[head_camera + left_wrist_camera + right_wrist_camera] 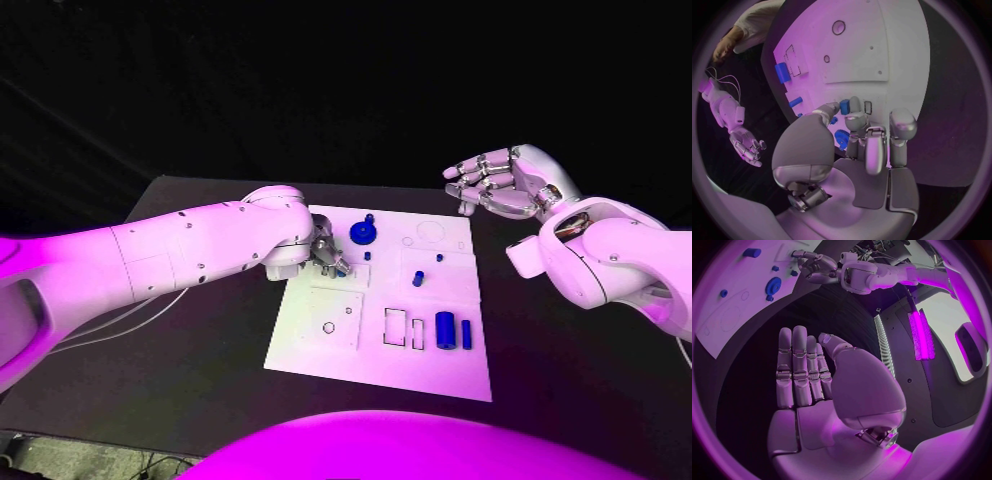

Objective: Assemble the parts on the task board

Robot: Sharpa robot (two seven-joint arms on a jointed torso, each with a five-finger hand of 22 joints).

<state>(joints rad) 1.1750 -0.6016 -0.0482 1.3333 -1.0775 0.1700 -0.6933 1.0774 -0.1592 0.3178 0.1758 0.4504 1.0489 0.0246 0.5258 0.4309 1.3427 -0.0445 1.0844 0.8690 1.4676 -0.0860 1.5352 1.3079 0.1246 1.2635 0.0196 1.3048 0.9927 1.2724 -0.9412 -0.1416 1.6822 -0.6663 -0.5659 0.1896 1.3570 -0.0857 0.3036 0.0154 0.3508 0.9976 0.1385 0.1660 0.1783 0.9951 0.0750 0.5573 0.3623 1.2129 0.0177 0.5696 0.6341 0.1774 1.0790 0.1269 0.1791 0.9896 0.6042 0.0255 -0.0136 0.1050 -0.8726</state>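
Left hand (325, 255) fingers hover over the task board (332, 350); right hand (498, 182) hovers open.

From the head we look down on the task board (378, 345); each wrist camera sits close behind its hand, and both also catch that board.

No text, label, brand, number or sign can be read anywhere; the task board (378, 340) carries only outlined shapes, with no letters or figures on it.
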